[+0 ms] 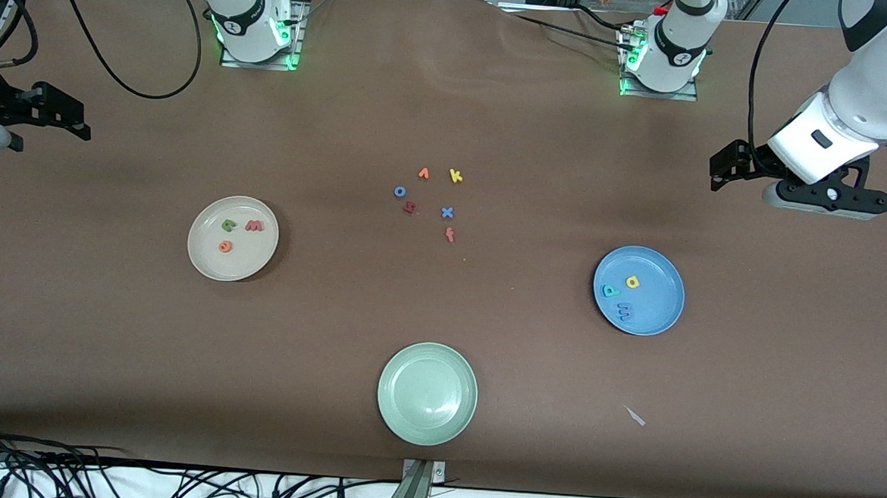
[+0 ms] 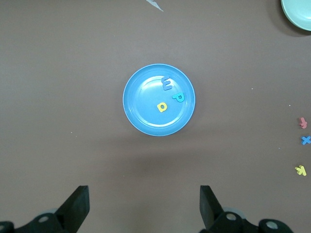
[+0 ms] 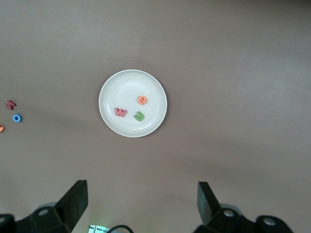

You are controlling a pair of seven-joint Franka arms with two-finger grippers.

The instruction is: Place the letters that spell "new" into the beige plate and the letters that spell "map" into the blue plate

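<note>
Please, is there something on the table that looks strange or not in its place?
Only one small thing: a pale scrap lies on the bare table, nearer the front camera than the blue plate; it looks like litter. The letters in the blue plate and the beige plate lie flat, nothing spilled, and the green plate is intact.

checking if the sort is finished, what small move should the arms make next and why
Probably reach for one of the letters still loose on the table, as the sort isn't finished. The beige plate already holds the green n, orange e and red w; the blue plate holds the blue m, yellow a and teal p. Both the left gripper and right gripper are open and empty.
</note>
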